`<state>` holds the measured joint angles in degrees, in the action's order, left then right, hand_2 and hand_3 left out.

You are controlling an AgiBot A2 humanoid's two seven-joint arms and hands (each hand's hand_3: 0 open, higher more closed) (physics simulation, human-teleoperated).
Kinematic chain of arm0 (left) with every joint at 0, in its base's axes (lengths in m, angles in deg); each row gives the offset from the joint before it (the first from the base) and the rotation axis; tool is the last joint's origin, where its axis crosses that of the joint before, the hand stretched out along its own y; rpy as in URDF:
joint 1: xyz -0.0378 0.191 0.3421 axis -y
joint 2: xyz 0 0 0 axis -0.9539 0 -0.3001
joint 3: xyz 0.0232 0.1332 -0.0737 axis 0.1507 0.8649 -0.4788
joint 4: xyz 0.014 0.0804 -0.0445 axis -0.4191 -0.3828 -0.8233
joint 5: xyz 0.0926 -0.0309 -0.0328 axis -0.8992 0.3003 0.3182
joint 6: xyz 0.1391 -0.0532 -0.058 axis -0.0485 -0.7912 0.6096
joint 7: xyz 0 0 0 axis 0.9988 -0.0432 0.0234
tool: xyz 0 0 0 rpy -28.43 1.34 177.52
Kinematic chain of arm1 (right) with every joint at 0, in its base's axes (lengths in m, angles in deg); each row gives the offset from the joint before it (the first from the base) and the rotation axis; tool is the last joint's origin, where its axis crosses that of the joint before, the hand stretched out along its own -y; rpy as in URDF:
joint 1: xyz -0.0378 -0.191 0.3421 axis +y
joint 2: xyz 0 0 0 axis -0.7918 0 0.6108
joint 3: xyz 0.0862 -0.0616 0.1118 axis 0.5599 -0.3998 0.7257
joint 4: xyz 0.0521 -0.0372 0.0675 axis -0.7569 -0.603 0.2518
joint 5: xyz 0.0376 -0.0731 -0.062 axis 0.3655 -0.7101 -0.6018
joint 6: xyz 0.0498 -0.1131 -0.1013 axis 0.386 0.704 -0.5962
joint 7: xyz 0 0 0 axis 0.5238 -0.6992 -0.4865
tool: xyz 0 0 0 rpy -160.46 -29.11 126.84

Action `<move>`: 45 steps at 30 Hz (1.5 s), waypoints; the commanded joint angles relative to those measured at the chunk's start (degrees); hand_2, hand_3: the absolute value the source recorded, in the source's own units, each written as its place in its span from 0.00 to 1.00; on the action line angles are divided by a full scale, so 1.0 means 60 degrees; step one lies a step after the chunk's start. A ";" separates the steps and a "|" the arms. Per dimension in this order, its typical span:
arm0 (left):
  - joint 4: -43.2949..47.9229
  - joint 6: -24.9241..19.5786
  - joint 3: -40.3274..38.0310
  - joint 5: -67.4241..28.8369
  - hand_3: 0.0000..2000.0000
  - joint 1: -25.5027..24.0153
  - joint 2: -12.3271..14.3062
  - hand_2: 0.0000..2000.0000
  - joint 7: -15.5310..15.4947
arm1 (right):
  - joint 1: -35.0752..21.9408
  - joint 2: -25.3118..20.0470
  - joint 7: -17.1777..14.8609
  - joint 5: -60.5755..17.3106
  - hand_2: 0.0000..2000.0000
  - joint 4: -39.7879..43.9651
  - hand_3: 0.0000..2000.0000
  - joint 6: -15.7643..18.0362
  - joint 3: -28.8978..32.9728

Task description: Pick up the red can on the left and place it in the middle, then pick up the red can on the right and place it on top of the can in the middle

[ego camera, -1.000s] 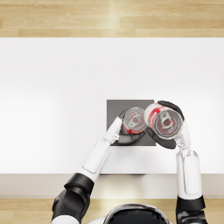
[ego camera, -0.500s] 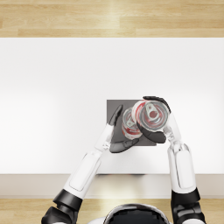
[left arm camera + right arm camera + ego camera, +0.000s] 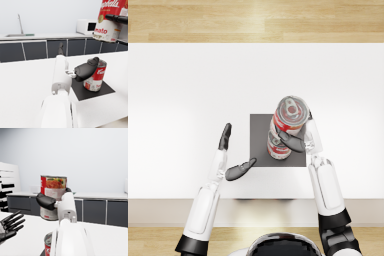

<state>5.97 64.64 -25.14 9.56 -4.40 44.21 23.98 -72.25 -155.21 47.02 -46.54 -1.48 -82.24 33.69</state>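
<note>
Upper red can [image 3: 110,20] reads "Campbell's" w/ "Tomato" below on its cream band; right wrist view shows its other face, a soup photo. Lower red can [image 3: 95,78] shows only part of the script, rest turned out of view around the can's side. Right robot hand [image 3: 297,141] grips the upper can, held in air above the lower can, which stands on the dark mat [image 3: 259,131] mid-counter [image 3: 188,80]. Left robot hand [image 3: 230,155] is wide, holding nothing, left of mat, apart from both cans. Cans look sealed; contents can't be told. Only left wrist view shows sink tap [image 3: 19,23] and microwave [image 3: 86,26] on the far kitchen unit.
</note>
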 commanded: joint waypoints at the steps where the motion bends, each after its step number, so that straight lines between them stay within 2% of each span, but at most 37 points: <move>1: 0.0244 0.0000 -0.0225 0.0000 0.00 0.0024 0.0037 0.00 0.0001 | 0.0016 -0.0008 -0.0008 0.0000 1.00 0.0199 0.76 0.0057 0.0025; 8: 0.0287 0.0000 -0.0323 0.0000 0.00 -0.0039 0.0179 0.00 0.0003 | 0.0227 -0.0038 -0.0022 0.0000 1.00 0.0692 0.76 -0.0028 -0.0376; 17: 0.0242 0.0000 -0.0540 0.0001 0.00 -0.0122 0.0348 0.00 0.0004 | 0.0452 -0.0083 -0.0017 0.0001 1.00 0.1175 0.76 0.0277 -0.0194; 22: 0.0214 0.0000 -0.0562 0.0002 0.00 -0.0203 0.0424 0.00 0.0004 | 0.0355 -0.0178 -0.0023 0.0002 1.00 0.1454 0.76 0.0195 -0.0024; 23: 0.0257 0.0000 -0.0540 0.0002 0.00 -0.0234 0.0433 0.00 0.0004 | 0.0116 0.0400 -0.0027 0.0001 1.00 0.1552 0.76 0.0149 -0.0663; 24: 0.0277 0.0000 -0.0544 0.0002 0.00 -0.0283 0.0433 0.00 0.0004 | 0.0172 -0.0085 -0.0023 0.0002 1.00 0.1707 0.76 0.0108 -0.0067; 29: 0.0201 0.0000 -0.0497 0.0002 0.00 -0.0310 0.0529 0.00 0.0004 | 0.0167 -0.0134 -0.0021 0.0002 1.00 0.2113 0.76 0.0311 -0.0112; 30: 0.0243 0.0000 -0.0474 0.0002 0.00 -0.0340 0.0537 0.00 0.0003 | 0.0269 -0.0116 0.0019 0.0006 1.00 0.2146 0.76 0.0204 -0.0136; 31: 0.0243 0.0000 -0.0491 0.0002 0.00 -0.0345 0.0557 0.00 0.0003 | 0.0297 -0.0120 0.0061 0.0009 0.32 0.2182 0.60 0.0159 -0.0134; 32: 0.0243 0.0000 -0.0508 0.0002 0.00 -0.0349 0.0576 0.00 0.0003 | 0.0359 -0.0112 0.0078 0.0011 0.00 0.2163 0.43 0.0191 -0.0142; 34: 0.0243 0.0000 -0.0541 0.0002 0.00 -0.0357 0.0613 0.00 0.0003 | 0.0376 -0.0133 0.0016 0.0008 0.00 0.2070 0.11 0.0040 -0.0110; 35: 0.0242 0.0000 -0.0522 0.0002 0.00 -0.0353 0.0636 0.00 0.0003 | 0.0357 -0.0154 -0.0008 0.0007 0.00 0.2062 0.00 -0.0045 -0.0123; 38: 0.0244 0.0000 -0.0640 0.0003 0.00 -0.0381 0.0683 0.00 0.0003 | 0.0421 -0.0174 -0.0057 0.0005 0.00 0.1658 0.00 -0.0179 -0.0114; 43: 0.0561 0.0000 -0.0660 0.0003 0.00 -0.0391 0.0777 0.00 0.0003 | 0.0634 -0.0176 -0.0092 0.0004 0.00 0.0157 0.00 -0.0243 0.0191; 44: 0.0652 0.0000 -0.0670 0.0003 0.00 -0.0338 0.0818 0.00 0.0003 | 0.0440 0.0448 -0.0094 0.0004 0.00 -0.0148 0.00 -0.0260 -0.0370; 45: 0.0742 0.0000 -0.0715 0.0003 0.00 -0.0292 0.0856 0.00 0.0003 | 0.0534 -0.0065 -0.0094 0.0005 0.00 -0.0321 0.00 -0.0282 0.0163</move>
<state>9.04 64.64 -29.03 9.58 -7.11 49.08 24.00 -68.17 -155.23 46.44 -46.52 0.64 -83.73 33.57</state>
